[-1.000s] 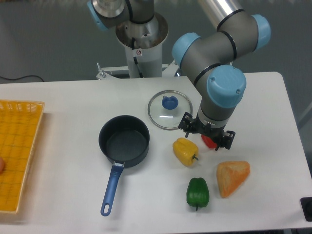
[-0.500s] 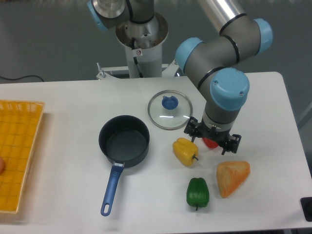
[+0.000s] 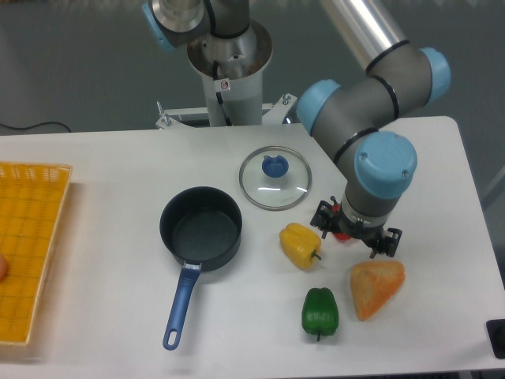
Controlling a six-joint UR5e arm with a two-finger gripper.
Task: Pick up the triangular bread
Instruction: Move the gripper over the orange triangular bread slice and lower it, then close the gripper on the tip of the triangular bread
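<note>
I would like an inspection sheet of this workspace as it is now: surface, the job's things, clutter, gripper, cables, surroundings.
Surface: white table, no spills seen.
Job's thing: triangular bread lying free at front right, not gripped.
Clutter: yellow pepper, green pepper, a red thing partly hidden under the gripper, dark pan with blue handle, glass lid flat behind it, yellow basket at the left edge.
Gripper: gripper hangs just behind the bread; the jaws are wide open.
Cables: one black cable behind the table, far left.
Surroundings: grey floor, robot base at the back edge.
</note>
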